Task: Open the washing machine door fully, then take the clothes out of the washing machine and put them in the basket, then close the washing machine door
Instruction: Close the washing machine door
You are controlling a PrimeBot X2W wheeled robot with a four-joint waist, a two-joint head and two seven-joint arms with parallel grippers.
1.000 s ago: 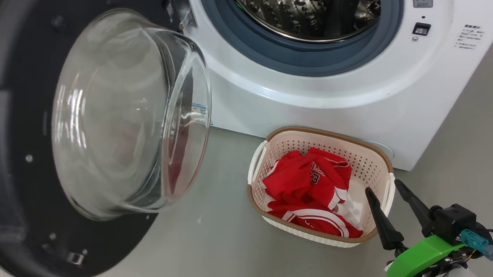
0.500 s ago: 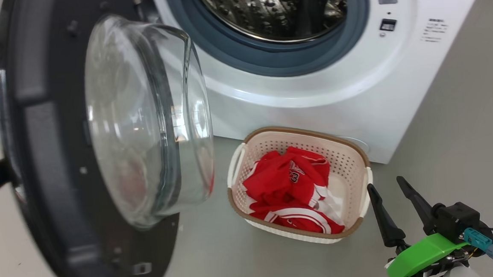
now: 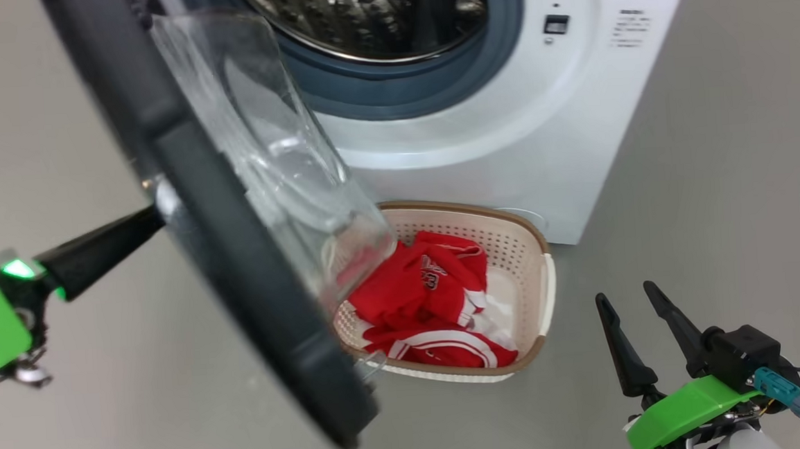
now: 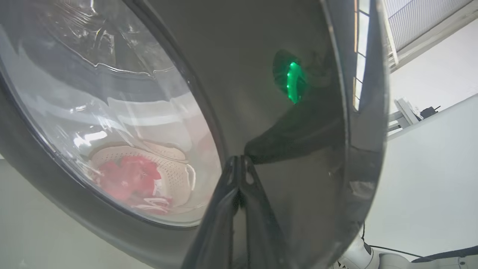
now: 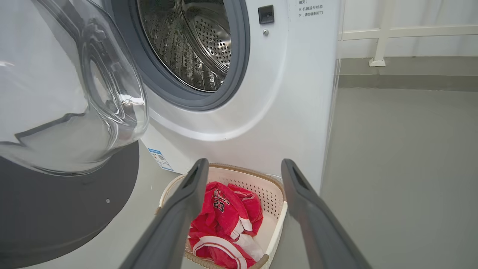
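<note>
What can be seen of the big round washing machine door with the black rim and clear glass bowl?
The round washing machine door has a wide glossy black rim, plastic by the look, around a bulging clear glass bowl. It stands partly open at the left of the white washing machine, nearly edge-on to the head camera, the bowl facing the steel drum. The left gripper, fingers together, touches its tips to the outer black face, which mirrors them.

So the right pincer point(image 5: 244, 164) is spread wide, fingers framing the basket point(image 5: 258, 186) with the red clothes point(image 5: 224, 211) piled in it. Washer point(image 5: 269, 97) sits right behind, door point(image 5: 67, 209) swung out at left.
</note>
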